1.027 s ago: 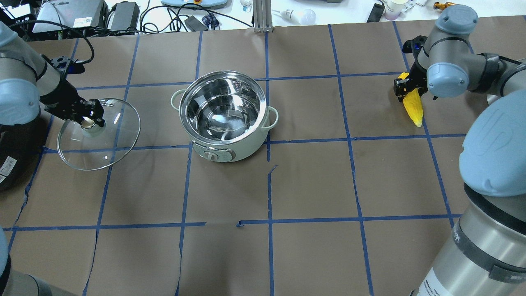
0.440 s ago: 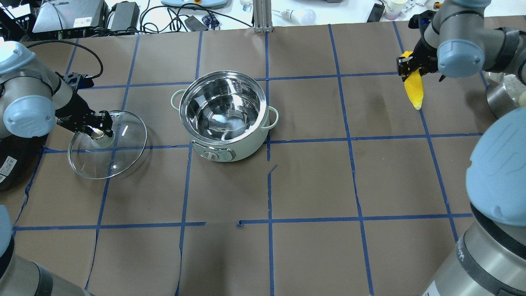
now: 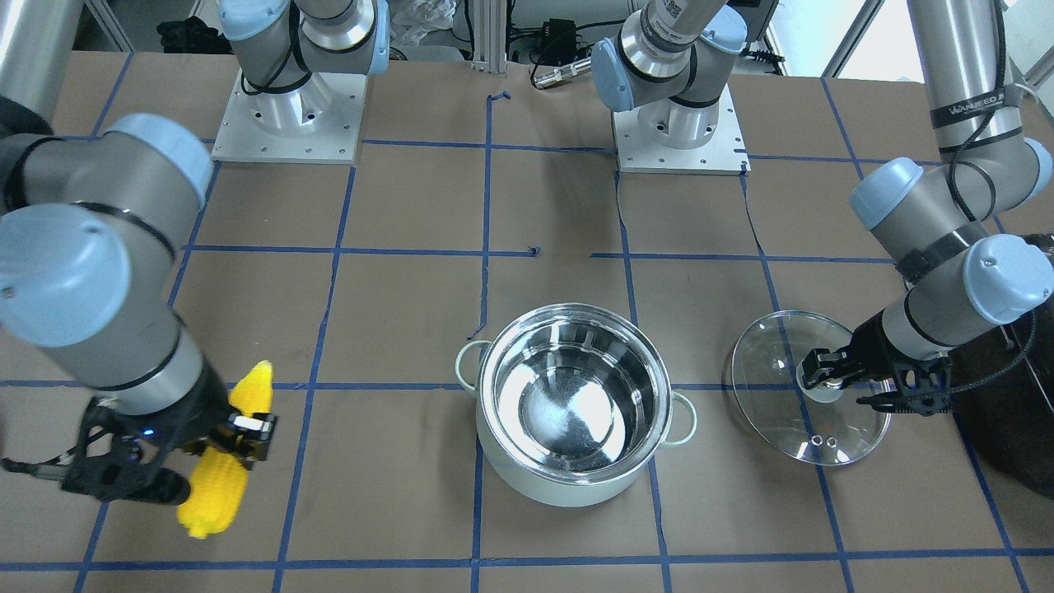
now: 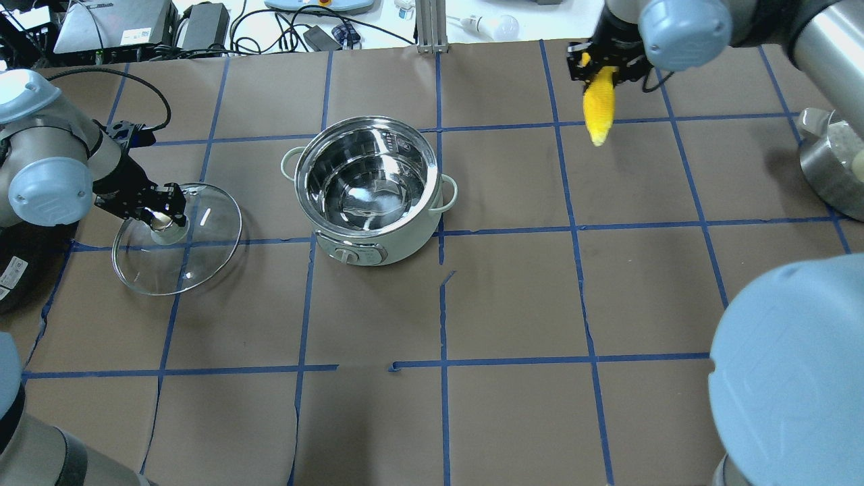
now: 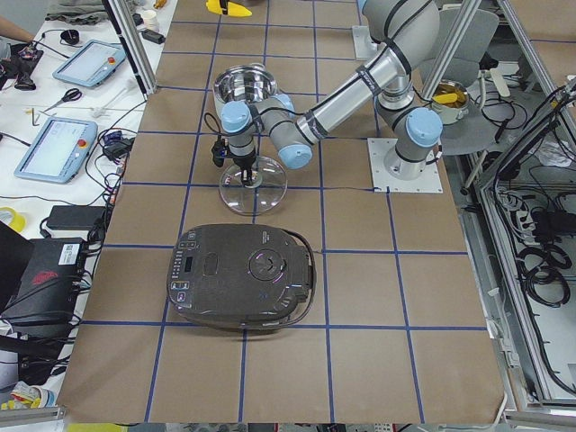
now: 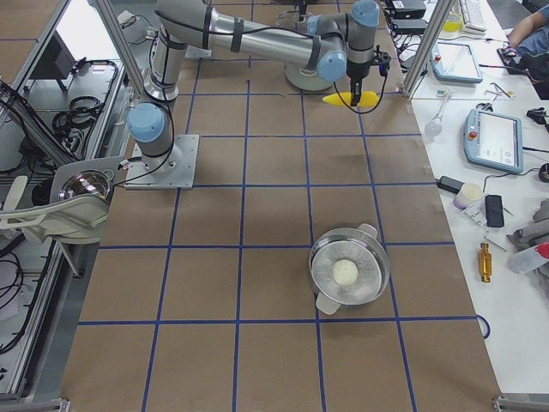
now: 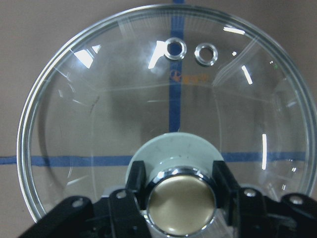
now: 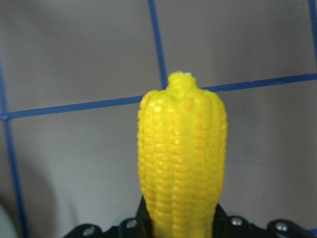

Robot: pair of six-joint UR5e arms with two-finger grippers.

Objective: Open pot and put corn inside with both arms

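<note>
The mint-green pot (image 4: 368, 192) stands open on the brown table, its steel inside empty; it also shows in the front view (image 3: 572, 412). My left gripper (image 4: 156, 209) is shut on the brass knob (image 7: 181, 203) of the glass lid (image 4: 196, 256), holding it tilted low over the table to the pot's left. I cannot tell whether the lid's rim touches the table. My right gripper (image 4: 603, 64) is shut on the yellow corn (image 4: 599, 111), held in the air far right of the pot near the table's back edge, tip pointing down. The corn fills only the lower middle of the right wrist view (image 8: 182, 163).
A large black appliance (image 5: 243, 274) sits beyond the lid at the table's left end. A second steel pot (image 4: 833, 169) with a pale round thing inside stands at the right. Cables and devices (image 4: 202, 27) lie behind the back edge.
My right gripper has carried the corn up and leftward, toward the back edge. My left gripper moved the lid slightly right and lower, then held still.
</note>
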